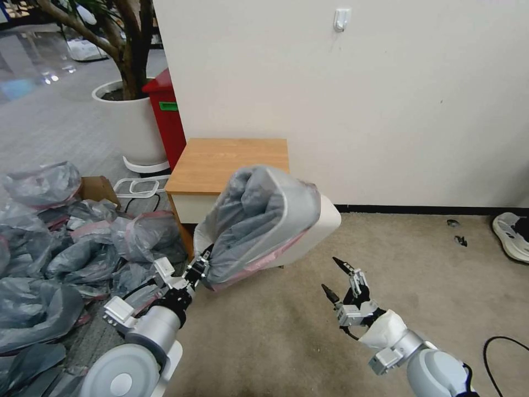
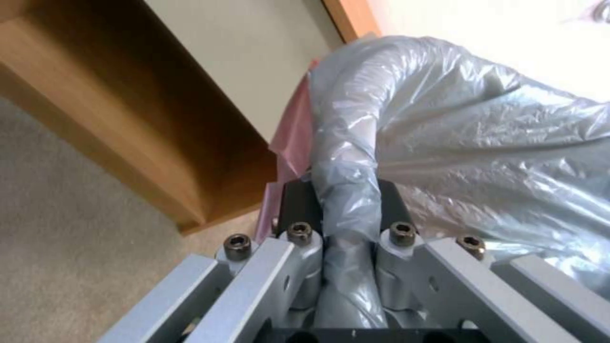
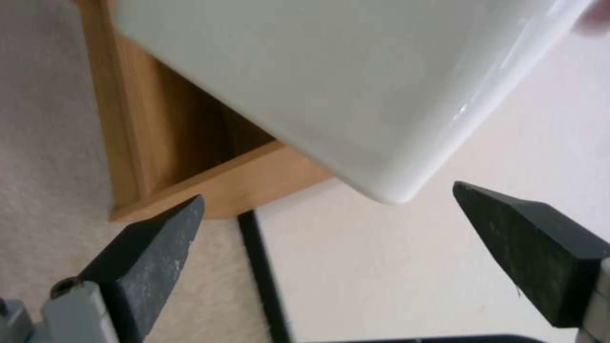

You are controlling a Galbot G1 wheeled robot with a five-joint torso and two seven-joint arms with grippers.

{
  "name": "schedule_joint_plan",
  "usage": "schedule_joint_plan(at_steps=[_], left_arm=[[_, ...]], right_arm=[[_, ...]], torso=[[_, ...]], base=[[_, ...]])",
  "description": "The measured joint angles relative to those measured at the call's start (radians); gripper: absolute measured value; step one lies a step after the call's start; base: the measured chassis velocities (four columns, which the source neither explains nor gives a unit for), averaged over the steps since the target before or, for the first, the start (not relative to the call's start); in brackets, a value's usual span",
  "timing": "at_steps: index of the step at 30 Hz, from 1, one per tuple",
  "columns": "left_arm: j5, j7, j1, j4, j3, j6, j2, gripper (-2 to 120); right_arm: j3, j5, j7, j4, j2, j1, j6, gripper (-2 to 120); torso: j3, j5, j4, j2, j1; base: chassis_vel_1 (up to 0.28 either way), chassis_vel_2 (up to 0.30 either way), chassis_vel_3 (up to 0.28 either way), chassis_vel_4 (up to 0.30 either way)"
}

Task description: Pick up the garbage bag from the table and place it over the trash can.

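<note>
My left tool (image 1: 203,270) is clamped on the bagged rim of one trash can (image 1: 325,218), held tilted off the carpet before the one desk (image 1: 231,162). One garbage bag (image 1: 259,220) covers its mouth. My right tool (image 1: 337,278) hangs empty, wide apart, beneath. Its wrist view shows the can's bare underside (image 3: 356,85); my left wrist view shows the plastic (image 2: 470,143) between the fingers (image 2: 299,205).

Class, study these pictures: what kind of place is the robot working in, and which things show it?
Probably an indoor room staged for robot practice: beige carpet, a plain white wall, a wooden bedside table, a potted plant, and a heap of grey bags on the floor.
</note>
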Motion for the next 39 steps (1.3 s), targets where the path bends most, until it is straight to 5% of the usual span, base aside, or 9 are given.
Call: schedule_joint_plan(at_steps=[4, 9, 14, 17, 22, 25, 39], left_arm=[[0.016, 0.000, 0.002, 0.004, 0.003, 0.001, 0.014, 5], [0.068, 0.007, 0.010, 0.024, 0.010, 0.002, 0.091, 5], [0.217, 0.047, 0.024, 0.046, 0.034, -0.005, 0.175, 5], [0.423, 0.104, 0.023, 0.052, 0.071, -0.011, 0.217, 5], [0.624, 0.160, 0.018, 0.075, 0.109, -0.026, 0.238, 5], [0.821, 0.205, 0.029, 0.086, 0.143, -0.053, 0.243, 5], [1.222, 0.235, 0.065, 0.091, 0.231, -0.150, 0.196, 5]], right_arm=[[0.007, 0.093, -0.010, 0.002, -0.001, -0.007, -0.043, 100], [0.045, 0.282, 0.069, 0.015, 0.011, -0.009, -0.210, 100], [0.058, 0.606, 0.150, 0.093, 0.006, 0.022, -0.216, 100], [-0.002, 0.851, 0.150, 0.295, -0.031, 0.035, -0.230, 93], [-0.091, 0.911, 0.079, 0.447, -0.072, 0.032, -0.306, 80], [-0.218, 0.902, 0.036, 0.532, -0.148, 0.043, -0.429, 63], [-0.512, 0.823, -0.128, 0.516, -0.343, 0.292, -0.788, 14]], torso=[[0.000, 0.0000, 0.0000, 0.000, 0.000], [0.000, -0.0001, -0.0002, 0.000, 0.000], [0.000, 0.0000, -0.0002, 0.000, 0.000], [0.000, -0.0004, 0.0003, 0.000, 0.000], [0.000, -0.0005, -0.0001, 0.000, 0.000], [0.000, -0.0002, 0.0000, 0.000, 0.000], [0.000, 0.0001, 0.0001, 0.000, 0.000]], base=[[0.000, 0.000, 0.000, 0.000], [0.000, 0.000, 0.000, 0.000], [0.000, 0.000, 0.000, 0.000], [0.000, 0.000, 0.000, 0.000], [0.000, 0.000, 0.000, 0.000], [0.000, 0.000, 0.000, 0.000], [0.000, 0.000, 0.000, 0.000]])
